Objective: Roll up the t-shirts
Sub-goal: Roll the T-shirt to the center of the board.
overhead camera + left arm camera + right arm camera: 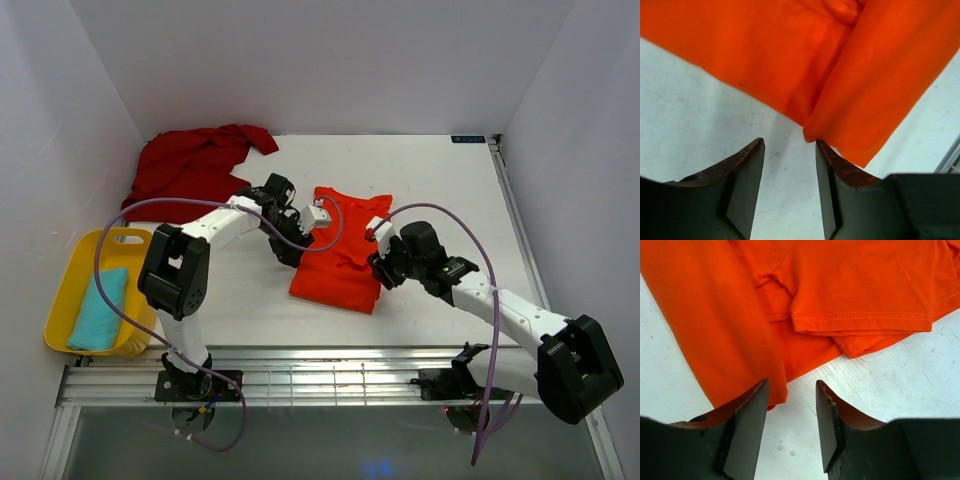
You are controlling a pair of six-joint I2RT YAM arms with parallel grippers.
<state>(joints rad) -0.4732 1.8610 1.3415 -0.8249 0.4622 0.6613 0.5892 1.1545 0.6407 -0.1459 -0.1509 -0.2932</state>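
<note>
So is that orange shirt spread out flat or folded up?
Folded, not rolled: the orange t-shirt lies as a narrow strip, its sides turned in, a hemmed sleeve lying on top.

Yellow tray (105,250) at table (450,190) left edge, teal cloth (100,305) inside.

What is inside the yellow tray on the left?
A folded teal cloth lies inside the yellow tray. The tray floor beneath the cloth is covered, so anything under it cannot be seen.
</note>
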